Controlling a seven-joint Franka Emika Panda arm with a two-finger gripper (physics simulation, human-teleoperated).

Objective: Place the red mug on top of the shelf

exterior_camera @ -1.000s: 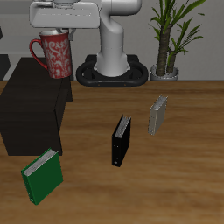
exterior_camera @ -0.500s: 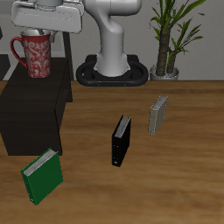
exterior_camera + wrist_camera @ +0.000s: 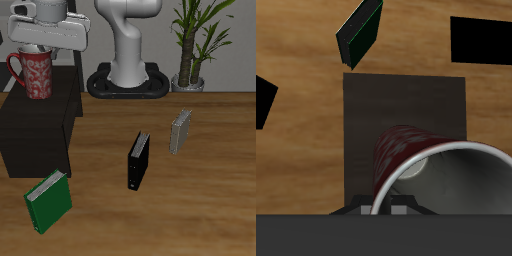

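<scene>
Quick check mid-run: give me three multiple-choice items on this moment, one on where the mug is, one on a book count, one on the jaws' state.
1. Where is the red mug?
A. Over the shelf
B. On the floor by the plant
C. Beside the green book

2. How many books stand on the wood surface?
A. One
B. Three
C. Five

3. What is the gripper doing?
A. Open, holding nothing
B. Shut on a book
C. Shut on the red mug

Answers: 1 A, the wrist view shows the dark top beneath the mug. 2 B, a green book, a black book and a grey book. 3 C, the mug hangs from the jaws.
</scene>
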